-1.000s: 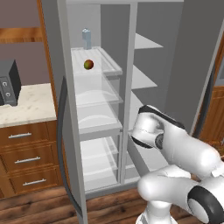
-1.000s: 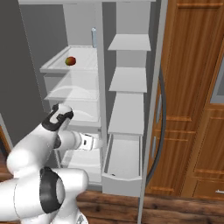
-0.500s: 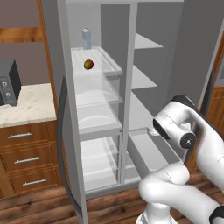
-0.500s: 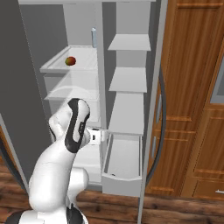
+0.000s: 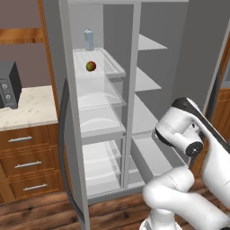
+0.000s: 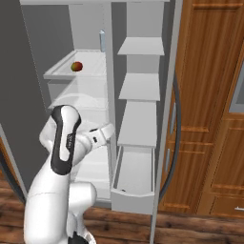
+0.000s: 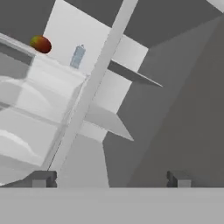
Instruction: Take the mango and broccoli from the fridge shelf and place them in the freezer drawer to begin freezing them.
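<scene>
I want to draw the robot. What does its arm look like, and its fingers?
The arm is chunky, rounded and glossy white, with dark grey bands and round caps at the joints. The gripper ends in two small, blocky dark grey fingers.

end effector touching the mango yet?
Apart. In the hand view the end effector is open and empty, with the mango far off on the fridge shelf. The right base view shows the mango well above the arm.

Open space around mango [image 5: 91, 66] on fridge shelf [image 5: 112, 67]; bottle [image 5: 89, 39] behind.
</scene>
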